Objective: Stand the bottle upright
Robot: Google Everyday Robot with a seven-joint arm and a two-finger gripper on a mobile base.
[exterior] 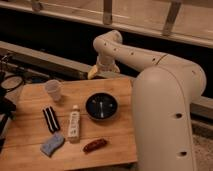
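A small white bottle (74, 124) with a white cap and a label lies on its side on the wooden table (120, 135), left of centre, with its cap pointing away from me. My gripper (95, 73) hangs at the end of the white arm (125, 50) over the table's far edge, beyond the bowl. It is well away from the bottle and holds nothing that I can see.
A clear plastic cup (52, 90) stands at the far left. A black bowl (101, 106) sits right of the bottle. A black striped item (50, 119), a blue sponge (52, 144) and a reddish-brown packet (95, 145) lie near the bottle. My white body (165, 125) fills the right side.
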